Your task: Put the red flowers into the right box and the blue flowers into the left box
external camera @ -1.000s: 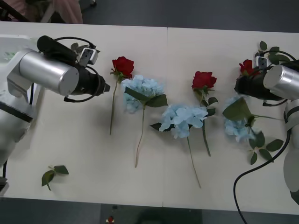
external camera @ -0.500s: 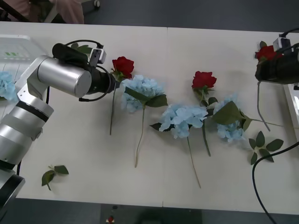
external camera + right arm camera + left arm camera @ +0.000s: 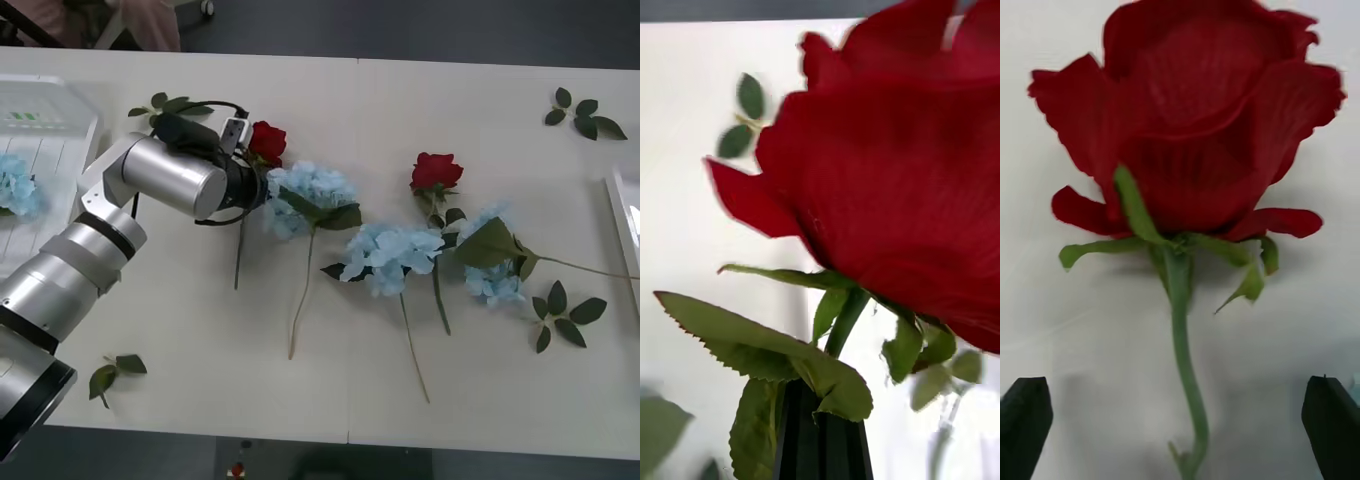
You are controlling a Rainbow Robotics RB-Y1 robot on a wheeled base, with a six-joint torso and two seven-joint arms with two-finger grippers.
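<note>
The left pincer [image 3: 1180, 420] hangs open over the desk [image 3: 480, 120], its black fingers [image 3: 1026, 416] either side of the stem of a red rose [image 3: 266, 140] lying near the left box [image 3: 85, 130]. The right pincer [image 3: 820, 435] is closed on another red rose [image 3: 887, 187], gripping its stem below the leaves. One more rose [image 3: 436, 172] and three blue flowers [image 3: 395, 255] lie mid-desk; the right box [image 3: 615, 215] sits at the right edge.

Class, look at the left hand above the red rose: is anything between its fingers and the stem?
Nothing visible. The left hand is open, its fingers either side of the red rose's bare stem, with only table beneath.
</note>
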